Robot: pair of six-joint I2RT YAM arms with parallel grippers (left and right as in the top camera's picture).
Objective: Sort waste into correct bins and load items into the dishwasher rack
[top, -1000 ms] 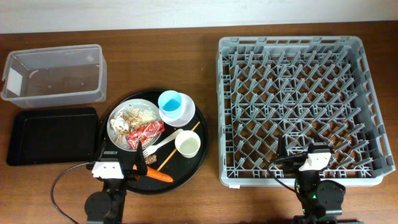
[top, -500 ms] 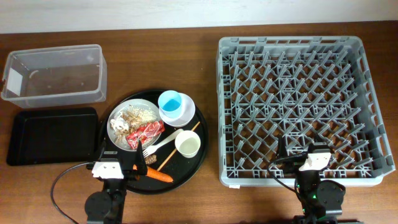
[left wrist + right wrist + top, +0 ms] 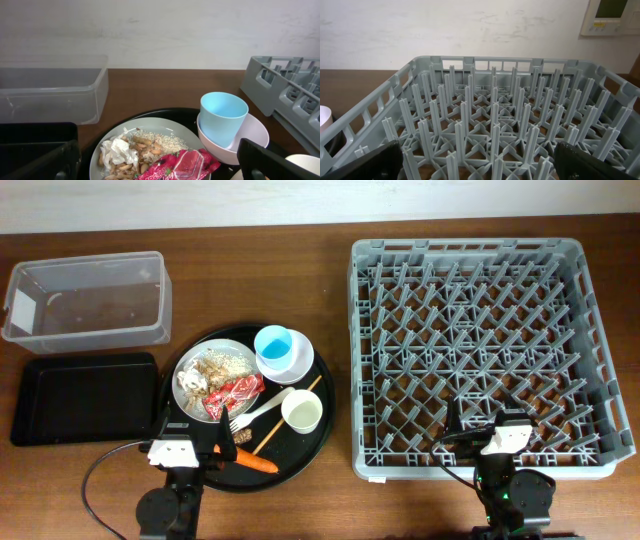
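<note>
A white plate (image 3: 196, 358) on a round black tray holds beige food scraps (image 3: 215, 364), a white scrap (image 3: 187, 383) and a crumpled red wrapper (image 3: 236, 392). A light-blue cup (image 3: 272, 345) stands in a white bowl (image 3: 299, 358). A cream cup (image 3: 302, 412), a white fork (image 3: 262, 410), a chopstick (image 3: 291, 413), an orange carrot (image 3: 256, 463) and a small brown lump (image 3: 228, 451) lie on the tray. My left gripper (image 3: 200, 448) is open and empty at the tray's front edge, facing the plate (image 3: 107, 145) and the wrapper (image 3: 182, 164). My right gripper (image 3: 490, 430) is open and empty over the front of the grey dishwasher rack (image 3: 480, 270).
The clear plastic box (image 3: 85, 300) stands at the back left, with the shallow black rectangular tray (image 3: 85, 397) in front of it. The round black tray (image 3: 322, 385) sits between them and the rack. The rack's upright pegs (image 3: 490, 125) fill the right wrist view.
</note>
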